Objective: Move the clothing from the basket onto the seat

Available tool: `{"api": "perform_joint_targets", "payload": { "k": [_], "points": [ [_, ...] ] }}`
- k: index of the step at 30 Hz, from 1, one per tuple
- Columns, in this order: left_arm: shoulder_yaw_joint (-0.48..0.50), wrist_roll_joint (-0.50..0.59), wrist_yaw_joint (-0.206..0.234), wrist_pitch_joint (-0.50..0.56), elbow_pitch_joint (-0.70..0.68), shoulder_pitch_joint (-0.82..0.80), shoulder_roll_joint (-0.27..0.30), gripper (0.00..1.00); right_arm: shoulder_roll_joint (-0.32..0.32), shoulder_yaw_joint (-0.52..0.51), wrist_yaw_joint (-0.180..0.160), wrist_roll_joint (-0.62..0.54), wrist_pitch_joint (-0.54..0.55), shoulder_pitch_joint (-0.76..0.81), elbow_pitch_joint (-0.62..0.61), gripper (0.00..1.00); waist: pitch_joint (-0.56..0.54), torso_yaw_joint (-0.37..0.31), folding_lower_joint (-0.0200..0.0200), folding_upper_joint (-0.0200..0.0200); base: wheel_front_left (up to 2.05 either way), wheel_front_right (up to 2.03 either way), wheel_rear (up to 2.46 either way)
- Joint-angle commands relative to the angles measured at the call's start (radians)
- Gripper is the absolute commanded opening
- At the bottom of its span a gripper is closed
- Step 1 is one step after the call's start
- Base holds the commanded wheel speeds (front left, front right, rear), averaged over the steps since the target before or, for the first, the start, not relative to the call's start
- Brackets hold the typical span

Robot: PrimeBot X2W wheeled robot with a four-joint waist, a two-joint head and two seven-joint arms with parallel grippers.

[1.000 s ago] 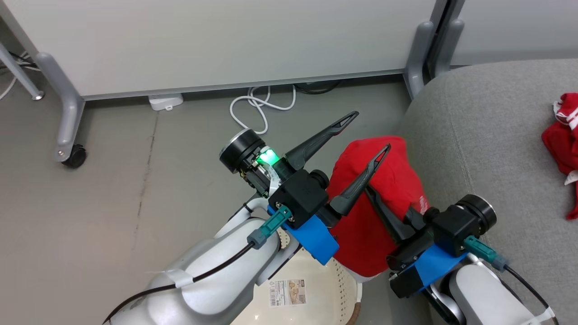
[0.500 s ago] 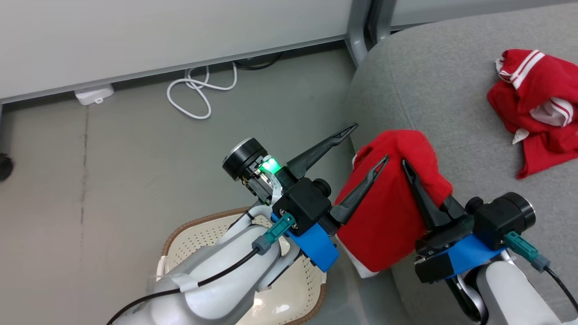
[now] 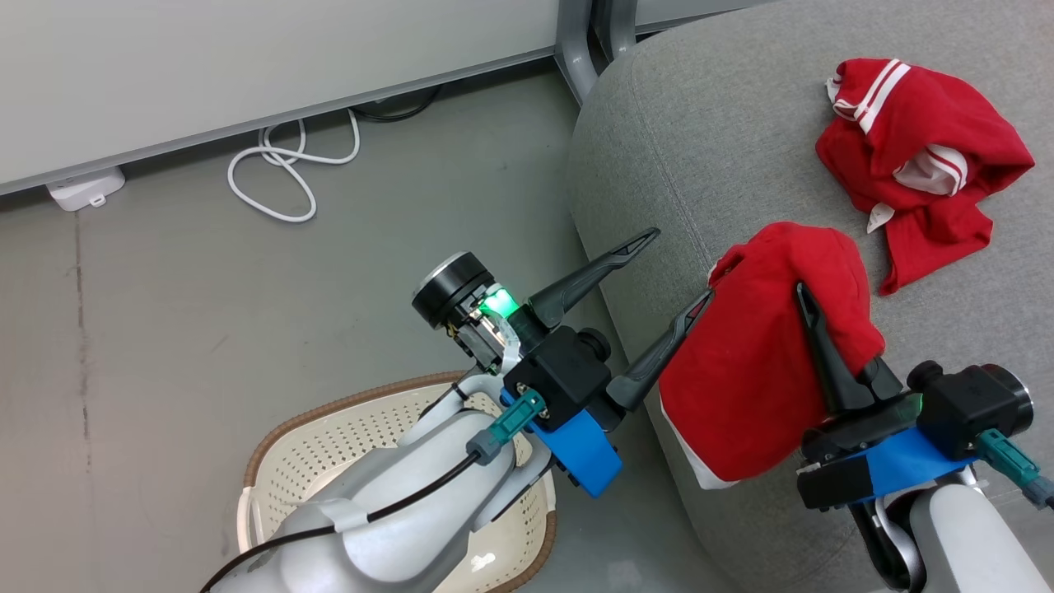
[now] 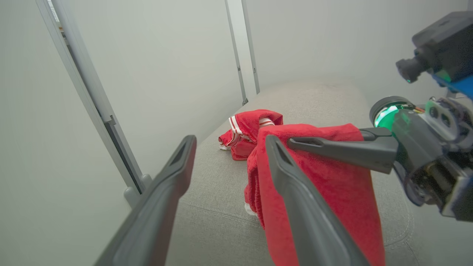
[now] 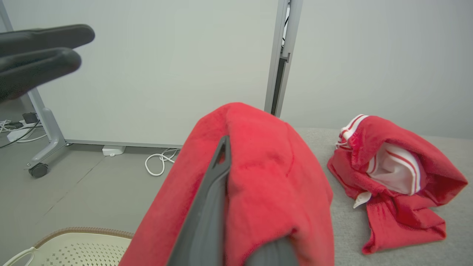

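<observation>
Red garment held over the edge of the sofa seat

The right pincer (image 3: pixel 800 290) is pressed together on a soft bright red garment (image 3: pixel 757 371), which drapes over its fingers above the rounded edge of the large light grey fabric sofa seat (image 3: pixel 700 148). The left pincer (image 3: pixel 680 263) stands spread wide and empty just beside it. A second red garment with white striped trim (image 3: pixel 914 165) lies crumpled on the seat. The small cream perforated plastic basket with a brown rim (image 3: pixel 329 405) sits on the floor below the left arm.

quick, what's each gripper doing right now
Left gripper: open, holding nothing.
Right gripper: shut on the red garment.
</observation>
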Motion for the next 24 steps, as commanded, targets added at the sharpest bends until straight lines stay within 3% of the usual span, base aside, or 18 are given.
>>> {"api": "perform_joint_targets", "payload": {
  "k": [1, 10, 24],
  "points": [
    [0.013, 0.004, 0.003, -0.005, 0.001, 0.01, 0.003, 1.0, 0.005, -0.007, 0.0, -0.002, 0.0, 0.013, -0.007, 0.0, 0.0, 0.0, 0.0, 0.0, 0.0, 0.0, 0.0],
    [0.052, 0.018, 0.008, -0.005, -0.013, 0.019, 0.016, 1.0, 0.015, -0.081, 0.0, -0.019, 0.0, -0.069, -0.043, 0.0, 0.016, 0.015, 0.0, 0.0, 0.0, 0.0, 0.0],
    [0.1, 0.067, 0.002, -0.005, -0.04, -0.054, 0.036, 1.0, -0.074, -0.246, 0.0, -0.063, 0.0, -0.535, -0.059, 0.0, 0.193, 0.046, 0.0, 0.0, 0.0, 0.0, 0.0]
  ]
}}
